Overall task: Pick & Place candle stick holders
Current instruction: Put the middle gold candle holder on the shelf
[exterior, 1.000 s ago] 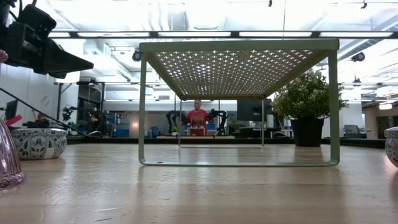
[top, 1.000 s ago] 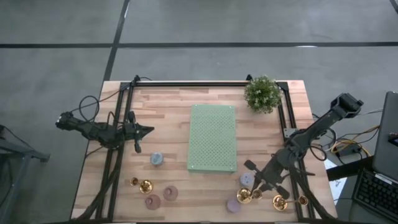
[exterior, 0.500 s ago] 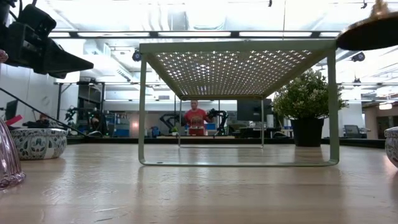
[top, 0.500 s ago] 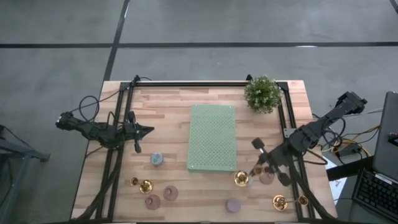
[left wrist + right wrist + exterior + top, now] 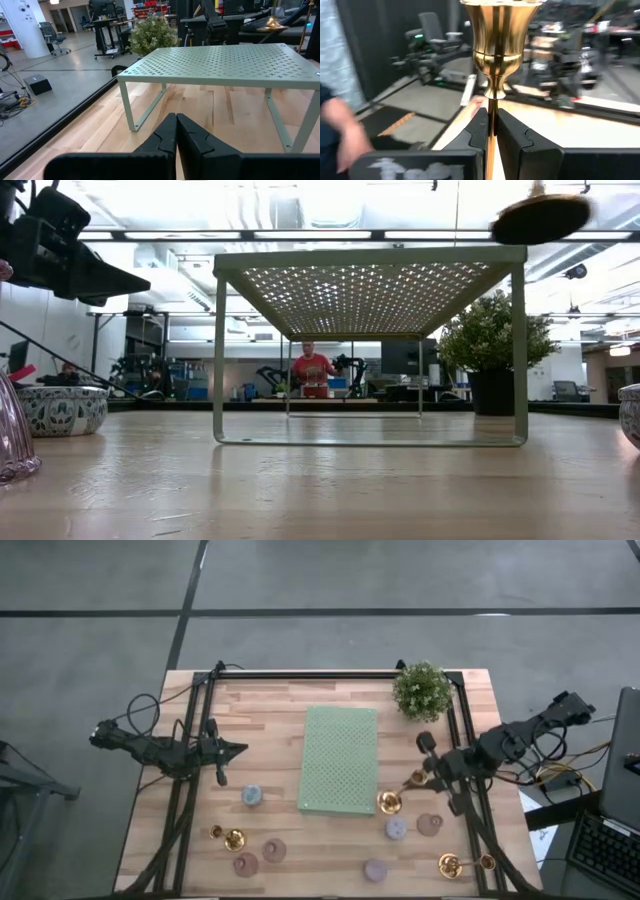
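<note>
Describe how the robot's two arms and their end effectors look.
Both arms are dark, jointed and slim, with black cables looping off them. The left end effector and the right end effector each have two matte black, blocky fingers with stepped inner edges. No markings are readable.

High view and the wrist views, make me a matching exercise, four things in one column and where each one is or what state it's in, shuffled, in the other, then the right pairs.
Things:
1. tall gold holder
2. left claw
3. potted plant
4. blue-grey holder

Places or states:
A. standing at the table's far right corner
B. shut and empty, over the table's left side
C. held by its thin stem in the right claw, lifted beside the green shelf
D. resting on the table left of the green shelf

Pairs: 1-C, 2-B, 3-A, 4-D
</note>
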Robot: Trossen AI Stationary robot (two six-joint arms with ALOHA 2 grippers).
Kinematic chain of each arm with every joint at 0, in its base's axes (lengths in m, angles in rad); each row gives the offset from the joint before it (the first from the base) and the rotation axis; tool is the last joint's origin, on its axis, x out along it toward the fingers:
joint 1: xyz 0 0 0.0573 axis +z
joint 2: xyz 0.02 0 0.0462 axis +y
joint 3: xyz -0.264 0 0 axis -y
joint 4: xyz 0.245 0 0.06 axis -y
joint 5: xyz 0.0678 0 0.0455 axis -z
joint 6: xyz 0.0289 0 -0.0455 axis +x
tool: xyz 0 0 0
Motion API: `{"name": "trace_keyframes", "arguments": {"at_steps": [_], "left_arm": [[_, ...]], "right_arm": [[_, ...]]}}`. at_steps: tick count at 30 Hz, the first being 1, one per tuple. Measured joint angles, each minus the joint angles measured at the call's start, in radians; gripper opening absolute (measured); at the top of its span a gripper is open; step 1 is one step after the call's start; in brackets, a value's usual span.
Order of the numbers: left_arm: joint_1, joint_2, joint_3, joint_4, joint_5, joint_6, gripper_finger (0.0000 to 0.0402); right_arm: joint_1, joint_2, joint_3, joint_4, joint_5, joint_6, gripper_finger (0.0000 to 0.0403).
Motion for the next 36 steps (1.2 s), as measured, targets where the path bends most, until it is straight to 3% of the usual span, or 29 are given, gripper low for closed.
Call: {"name": "trace_keyframes", "arguments": {"at_steps": [9,33,36], "left_arm": [[0.000,0.000,0.000,0.000,0.000,0.000,0.0014],[0.000,0.000,0.000,0.000,0.000,0.000,0.0014],[0.000,0.000,0.000,0.000,0.000,0.000,0.0014]], "right_arm": [[-0.098,-0.004,0.057,-0.025,0.075,-0.029,0.0020],[-0.508,0.080,0.182,-0.065,0.064,-0.081,0.0020],[-0.559,0.096,0.186,-0.065,0.011,-0.084,0.0020]]}}
